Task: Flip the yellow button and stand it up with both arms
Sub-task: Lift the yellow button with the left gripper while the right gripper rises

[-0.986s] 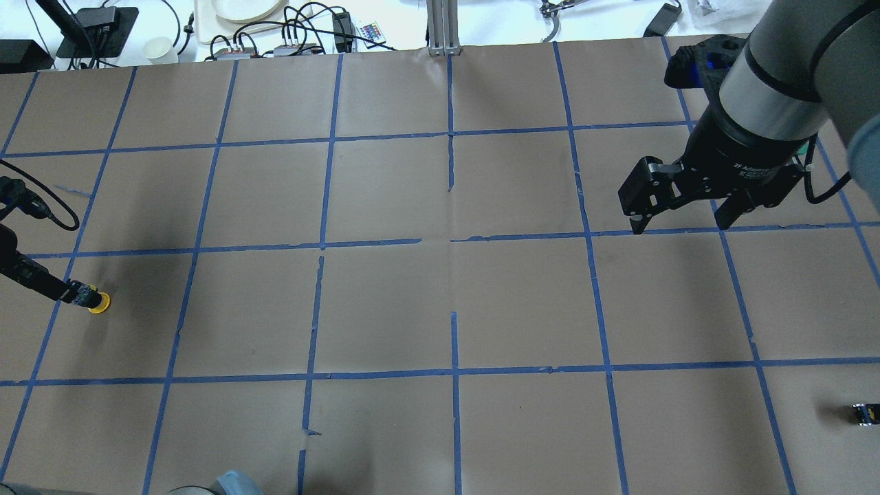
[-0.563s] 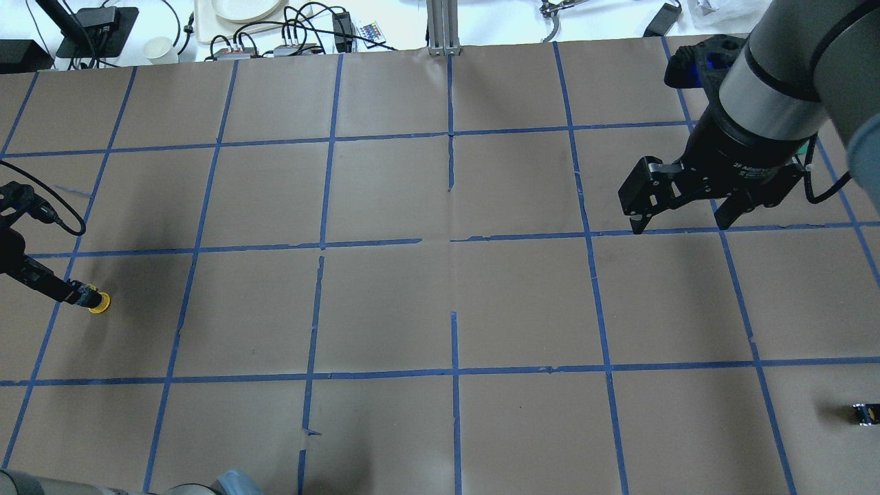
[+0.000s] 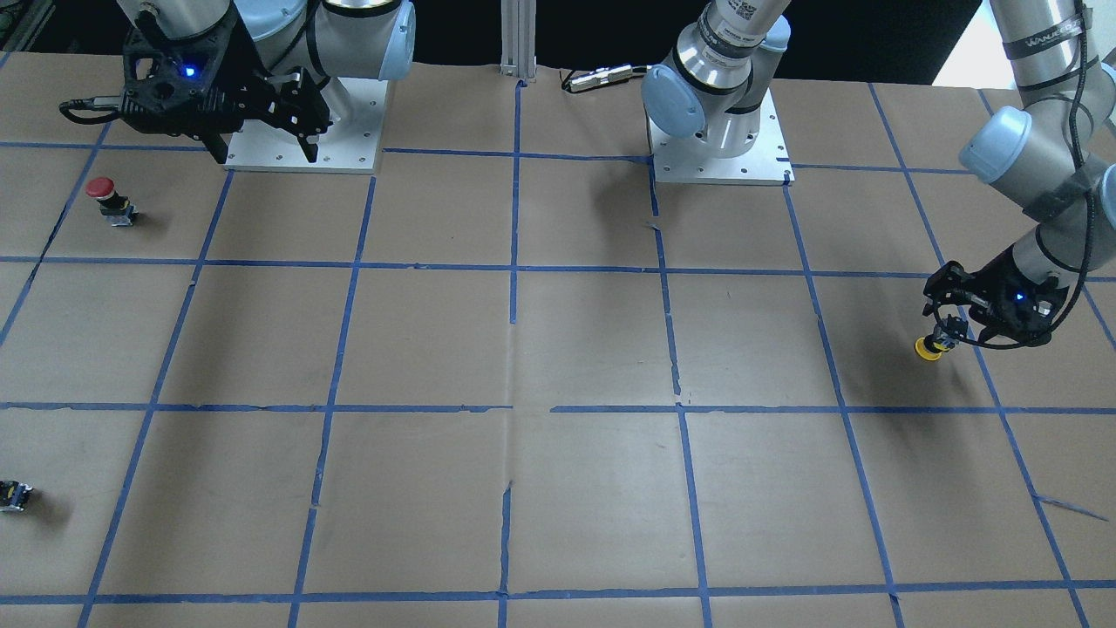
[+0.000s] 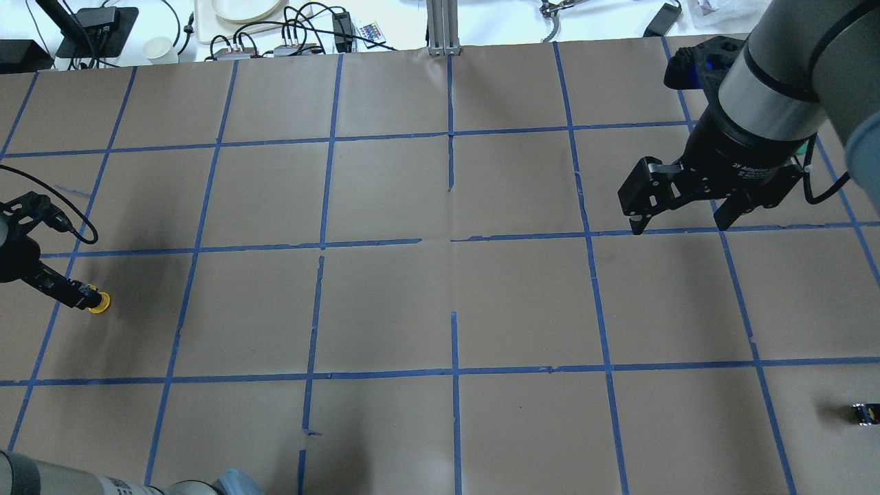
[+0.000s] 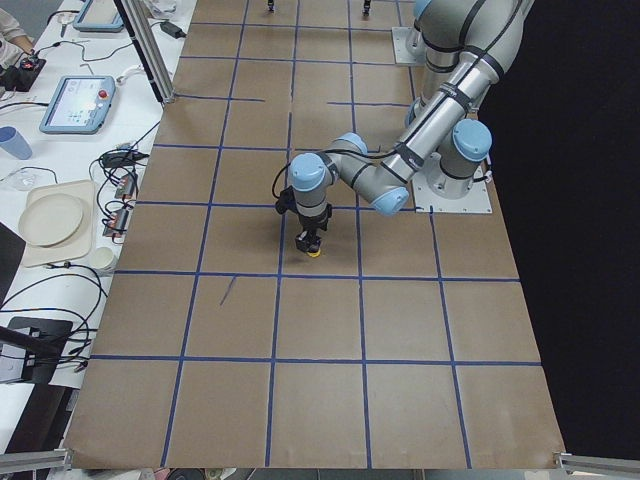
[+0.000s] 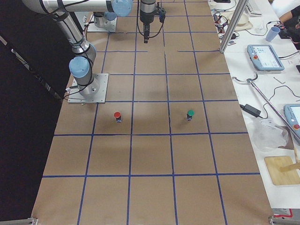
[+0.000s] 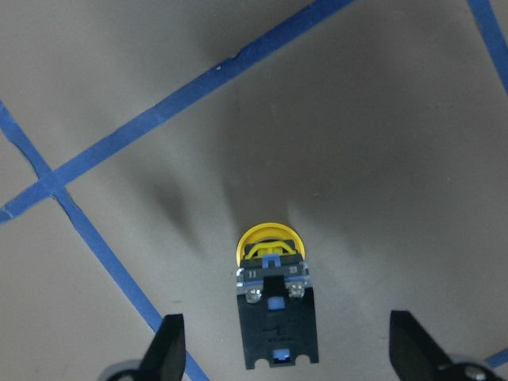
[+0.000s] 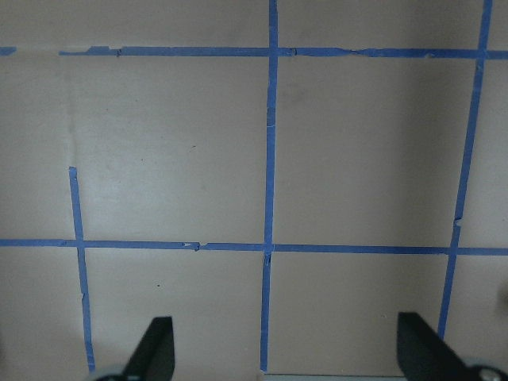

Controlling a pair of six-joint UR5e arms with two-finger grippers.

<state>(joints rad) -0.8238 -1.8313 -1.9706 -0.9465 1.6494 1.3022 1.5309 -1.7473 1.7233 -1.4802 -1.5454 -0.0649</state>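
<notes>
**Basically lined up for the pinch, no squeeze yet**

Looks like a pre-grasp. Lower centre of the left wrist view: small yellow-capped push button (image 7: 275, 302) with a black boxy body, seemingly on its side on the brown paper table with blue tape grid (image 4: 385, 309), cap pointing away. Black two-finger left gripper (image 7: 286, 317) spread wide either side of that body, touching nothing, presumably to catch the flat sides on closing. Black right gripper (image 4: 680, 225) parked upper right in the overhead view, equally wide and empty, probably on standby for its half of the flip.
</notes>
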